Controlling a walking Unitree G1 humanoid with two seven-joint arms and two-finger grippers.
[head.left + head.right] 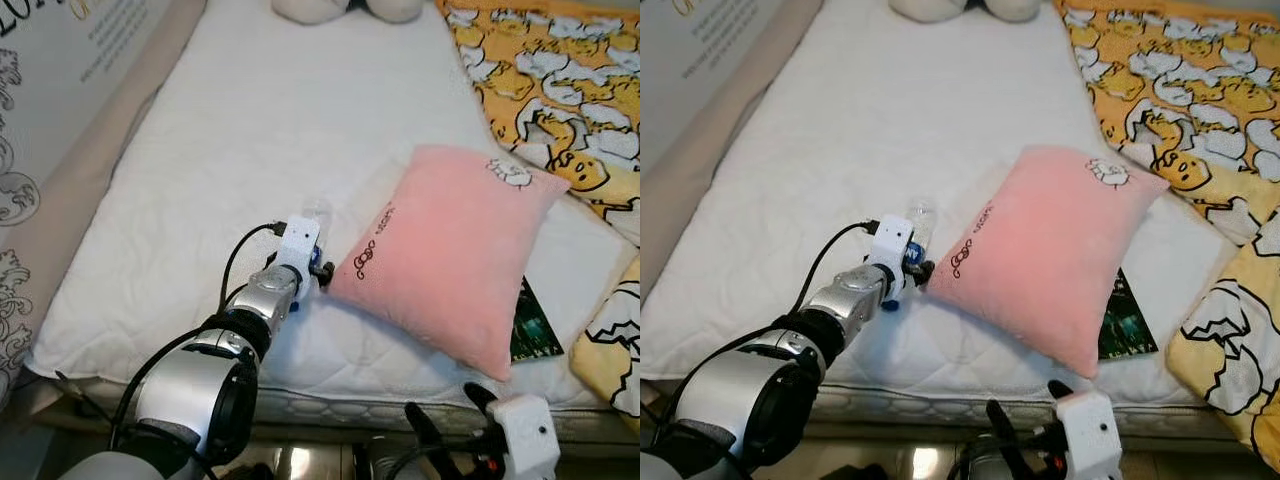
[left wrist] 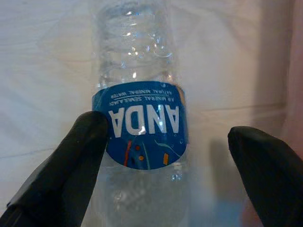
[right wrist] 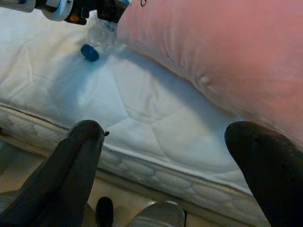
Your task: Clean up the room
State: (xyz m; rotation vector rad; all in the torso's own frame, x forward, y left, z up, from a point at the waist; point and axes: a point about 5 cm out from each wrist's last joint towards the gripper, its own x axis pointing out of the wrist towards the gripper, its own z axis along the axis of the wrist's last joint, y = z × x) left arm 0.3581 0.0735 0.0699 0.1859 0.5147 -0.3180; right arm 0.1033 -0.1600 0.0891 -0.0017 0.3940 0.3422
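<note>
The left pincer (image 2: 161, 156) is reaching out over the white bed (image 1: 230, 160), its two black fingers (image 2: 71, 161) spread apart on either side of a clear plastic water bottle (image 2: 142, 118). One finger is lying against the bottle's blue label while the other is standing clear of it, so the pincer is released and not clamping anything. The bottle is lying on the mattress near the front edge, with its blue cap (image 3: 89, 52) pointing toward the foot of the bed. A pink pillow (image 1: 450, 250) is resting just beside the bottle at its 3 o'clock, one corner almost touching the arm's wrist. A dark green booklet (image 1: 530, 325) is poking out from under the pillow's edge at about 4 o'clock. A yellow cartoon-print blanket (image 1: 560, 90) is spreading across the bed at 1 o'clock from the pillow, and a pale plush toy (image 1: 340, 8) is sitting at the far end, at 12 o'clock. The right pincer (image 3: 175, 156) is hanging low in front of the mattress edge, at 6 o'clock from the pillow, its fingers wide apart and holding nothing
</note>
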